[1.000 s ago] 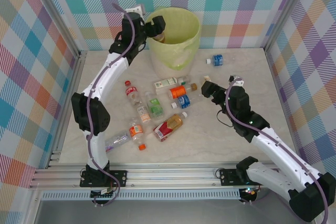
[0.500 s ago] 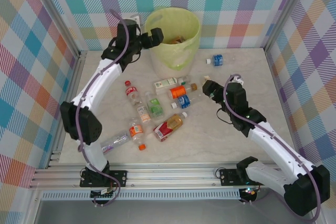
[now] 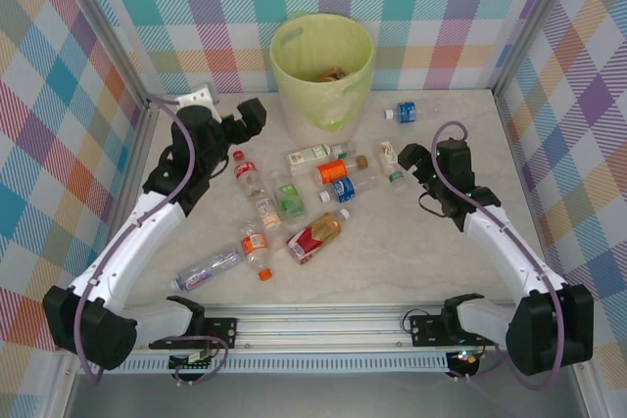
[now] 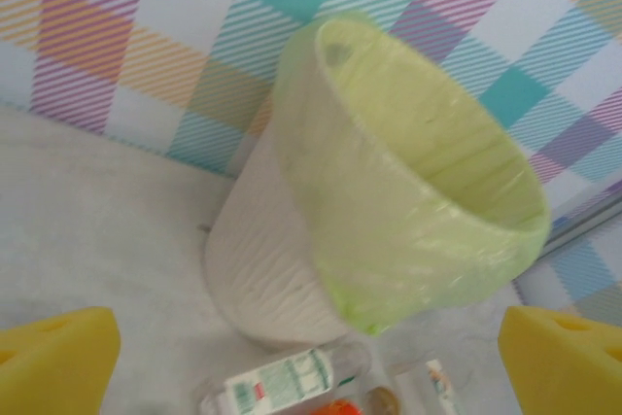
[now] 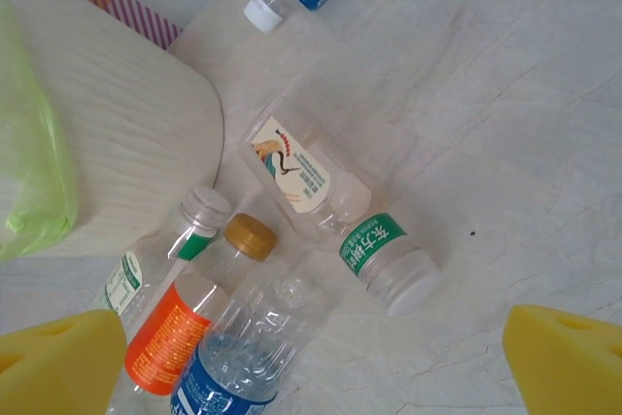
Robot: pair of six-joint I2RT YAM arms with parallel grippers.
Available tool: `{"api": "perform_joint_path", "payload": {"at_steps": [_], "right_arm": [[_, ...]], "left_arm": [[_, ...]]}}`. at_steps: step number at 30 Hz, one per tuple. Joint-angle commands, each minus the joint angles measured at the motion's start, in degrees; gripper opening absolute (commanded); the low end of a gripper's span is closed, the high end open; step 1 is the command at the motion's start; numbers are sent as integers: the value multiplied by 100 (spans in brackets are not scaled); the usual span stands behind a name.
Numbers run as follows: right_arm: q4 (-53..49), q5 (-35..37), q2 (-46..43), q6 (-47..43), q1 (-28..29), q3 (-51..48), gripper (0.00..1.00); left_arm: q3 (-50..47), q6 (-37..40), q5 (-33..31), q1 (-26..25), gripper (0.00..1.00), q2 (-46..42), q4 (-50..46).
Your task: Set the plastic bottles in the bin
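Observation:
The bin (image 3: 323,66), lined with a pale yellow-green bag, stands at the back of the table, with a few items (image 3: 330,73) showing inside. Several plastic bottles lie in front of it, among them an orange-labelled one (image 3: 336,171), a green-and-white one (image 3: 313,154) and a blue one (image 3: 404,112). My left gripper (image 3: 251,116) hangs open and empty to the left of the bin; its wrist view faces the bin (image 4: 408,182). My right gripper (image 3: 409,157) is open above a white-labelled bottle (image 5: 321,196) with a green neck band, beside the orange-labelled bottle (image 5: 175,323).
More bottles lie left of centre: a red-capped one (image 3: 245,171), a green-labelled one (image 3: 289,198), a red-and-yellow one (image 3: 315,235) and a clear one (image 3: 208,266). Checked walls close in the table on three sides. A metal rail (image 3: 323,325) runs along the front.
My left gripper has opened fully at the bin's rim, then swung down and left away from the bin. My right gripper has shifted a little to the right.

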Motion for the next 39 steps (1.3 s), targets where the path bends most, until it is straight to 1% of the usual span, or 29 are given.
{"api": "perform_joint_path", "payload": {"at_steps": [1, 3, 5, 7, 11, 16, 19, 21, 27, 30, 33, 35, 37, 39], "right_arm": [[43, -40, 178, -199, -174, 266, 100], [347, -226, 421, -353, -411, 250, 100], [398, -638, 765, -411, -678, 428, 100], [153, -1015, 1204, -485, -860, 822, 100], [-729, -1147, 2269, -404, -981, 1919, 100], [-1088, -1399, 3430, -340, -1011, 3116, 100], [-1281, -1420, 4121, -38, -1010, 3918, 100], [-1410, -1409, 4573, 318, -1016, 4449, 100], [-1395, -1475, 5633, 1469, -1014, 5598, 100], [-1494, -1459, 6186, 1837, -1014, 6268, 100], [-1988, -1099, 6696, 2129, -1023, 7047, 100], [-2197, -885, 6957, 2375, -1021, 7387, 100], [-2274, -770, 7211, 2565, -1019, 7696, 100], [-2599, -606, 7542, 2752, -1020, 8198, 100]], "left_arm": [[-467, -119, -461, 85, 100, -252, -278], [-641, -125, -634, 119, 100, -306, -574], [-870, -179, -747, 137, 100, -355, -726], [-1191, -303, -713, 155, 100, -434, -695], [-1746, -783, -771, 218, 100, -523, -561], [-1818, -783, -578, 381, 100, -562, -611], [-1799, -675, -579, 459, 100, -604, -688], [-1839, -648, -543, 515, 100, -648, -690], [-2085, -704, -446, 678, 100, -756, -607], [-2156, -700, -408, 753, 100, -797, -593], [-2205, -649, -389, 834, 100, -821, -612], [-2253, -629, -405, 890, 100, -822, -604], [-2322, -639, -392, 964, 100, -803, -547], [-2367, -657, -294, 1060, 100, -748, -466]]}}
